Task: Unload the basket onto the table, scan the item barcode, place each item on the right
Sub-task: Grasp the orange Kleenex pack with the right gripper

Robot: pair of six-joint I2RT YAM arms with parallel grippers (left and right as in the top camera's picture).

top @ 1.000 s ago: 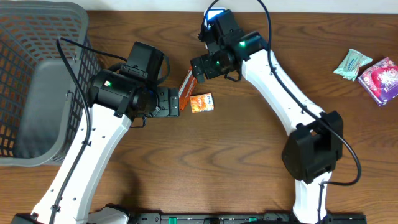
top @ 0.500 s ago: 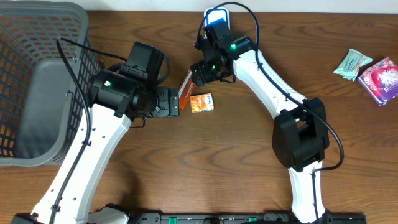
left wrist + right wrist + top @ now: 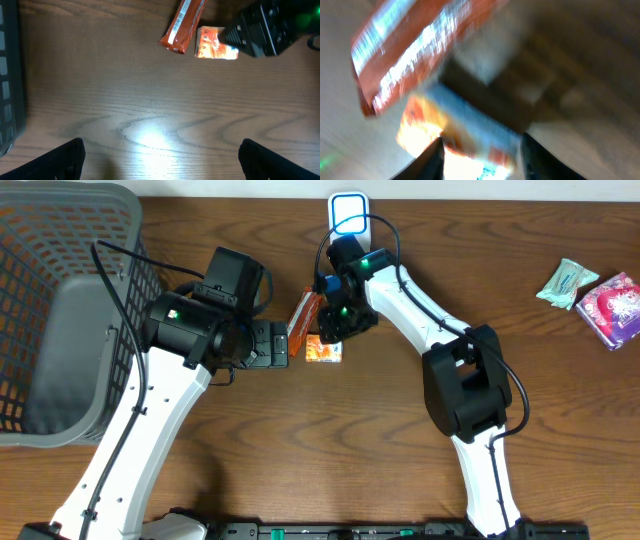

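Observation:
A small orange box (image 3: 321, 352) lies on the wooden table beside a red-orange snack bar (image 3: 301, 315). My right gripper (image 3: 335, 330) is down over the box. In the right wrist view its fingertips (image 3: 480, 160) stand on either side of the blurred orange and blue box (image 3: 470, 135), still part open, with the bar (image 3: 415, 55) above left. My left gripper (image 3: 160, 160) hovers open over bare wood, short of the box (image 3: 212, 44) and the bar (image 3: 182, 25). A white scanner with a blue-lit face (image 3: 348, 210) stands at the table's far edge.
A grey mesh basket (image 3: 60, 310) fills the left side. A green packet (image 3: 567, 282) and a pink packet (image 3: 615, 308) lie at the far right. The left arm (image 3: 190, 330) sits just left of the bar.
The right arm swung down from near the scanner onto the orange box, and its fingers narrowed around it. The box shifted slightly. The left arm stayed still.

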